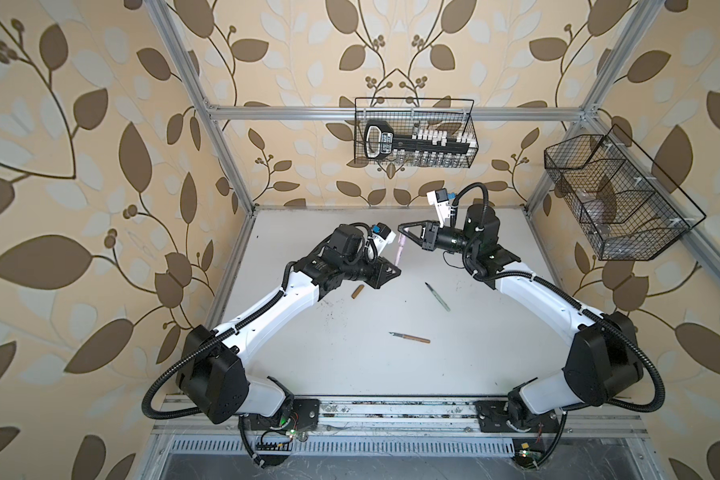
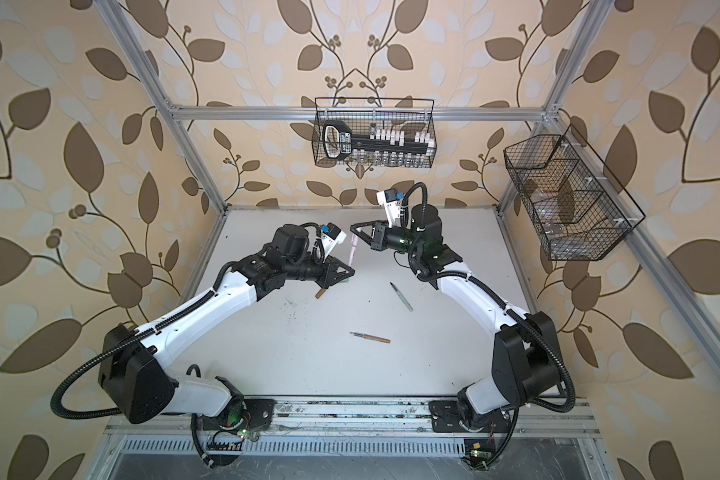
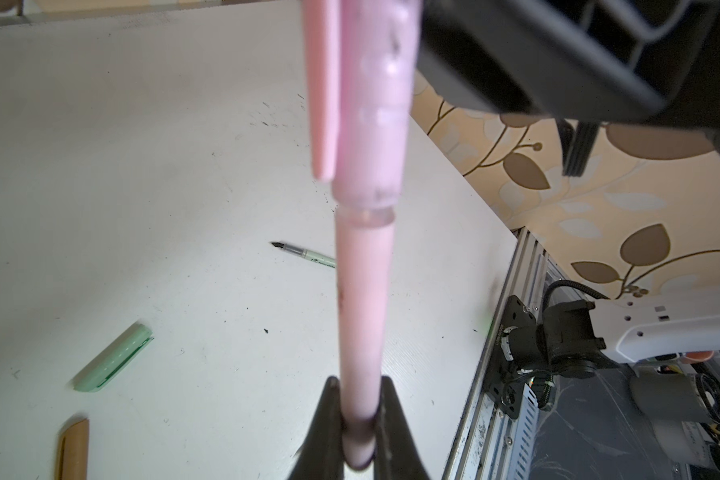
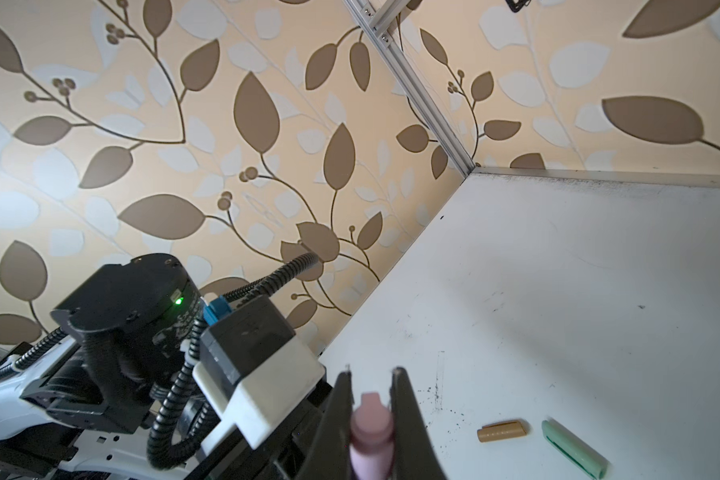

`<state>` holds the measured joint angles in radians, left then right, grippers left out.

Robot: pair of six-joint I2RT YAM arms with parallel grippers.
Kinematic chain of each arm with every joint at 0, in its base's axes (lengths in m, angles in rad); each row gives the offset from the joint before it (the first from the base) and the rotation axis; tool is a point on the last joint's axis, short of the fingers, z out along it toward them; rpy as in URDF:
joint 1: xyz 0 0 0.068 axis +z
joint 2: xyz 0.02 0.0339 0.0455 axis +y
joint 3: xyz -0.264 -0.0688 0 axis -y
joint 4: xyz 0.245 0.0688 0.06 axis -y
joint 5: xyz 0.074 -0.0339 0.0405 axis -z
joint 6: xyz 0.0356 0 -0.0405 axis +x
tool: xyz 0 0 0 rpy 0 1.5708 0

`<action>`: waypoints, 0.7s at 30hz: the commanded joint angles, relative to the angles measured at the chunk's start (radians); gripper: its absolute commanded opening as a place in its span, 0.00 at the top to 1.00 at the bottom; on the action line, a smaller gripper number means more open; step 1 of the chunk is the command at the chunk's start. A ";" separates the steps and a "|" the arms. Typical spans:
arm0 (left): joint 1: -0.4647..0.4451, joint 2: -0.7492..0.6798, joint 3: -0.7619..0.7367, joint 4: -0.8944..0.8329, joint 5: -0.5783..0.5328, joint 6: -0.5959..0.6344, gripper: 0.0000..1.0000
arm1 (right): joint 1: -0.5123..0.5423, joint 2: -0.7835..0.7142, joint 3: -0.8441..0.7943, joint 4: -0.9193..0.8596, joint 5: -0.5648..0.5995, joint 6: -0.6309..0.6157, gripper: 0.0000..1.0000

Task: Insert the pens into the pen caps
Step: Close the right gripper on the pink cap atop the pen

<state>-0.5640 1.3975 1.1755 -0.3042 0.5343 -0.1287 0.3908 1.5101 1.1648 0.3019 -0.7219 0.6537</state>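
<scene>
Approx. 1 of 3 pairs is nearly done: the pink pen is held up off the table, w/ the left gripper pinching its rear end, and the pink cap sits over its tip; a thin clear collar shows between cap rim and barrel, so prob. not fully seated; the right gripper has its jaws pressed on either side of that cap, as far as the right wrist view shows; left to do: green pen and tan pen lie bare on the table, tips exposed, well apart from the tan cap and green cap, which lie near the left arm; writing: dark print on the green pen's barrel, too small to read; label on the black-handled tool in the back wire basket also illegible.
</scene>
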 commanded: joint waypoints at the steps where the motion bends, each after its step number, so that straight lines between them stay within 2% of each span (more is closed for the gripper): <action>1: -0.005 -0.008 0.048 0.051 -0.069 0.005 1.00 | 0.014 0.004 0.012 -0.040 -0.005 -0.038 1.00; 3: -0.004 -0.011 0.058 0.086 -0.138 -0.014 1.00 | 0.021 -0.002 -0.003 -0.055 0.005 -0.052 1.00; 5: -0.001 -0.012 0.071 0.134 -0.163 -0.015 1.00 | 0.026 -0.008 -0.024 -0.068 0.015 -0.064 1.00; 11: 0.020 -0.007 0.097 0.309 -0.125 0.007 1.00 | 0.033 -0.026 -0.098 -0.075 0.042 -0.057 1.00; 21: 0.074 0.034 0.249 0.322 -0.043 0.043 1.00 | 0.071 -0.036 -0.201 -0.105 0.066 -0.053 1.00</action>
<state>-0.5549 1.4803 1.2659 -0.3244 0.5026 -0.0517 0.4026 1.4536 1.0557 0.3962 -0.5491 0.6350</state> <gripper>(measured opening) 0.120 0.109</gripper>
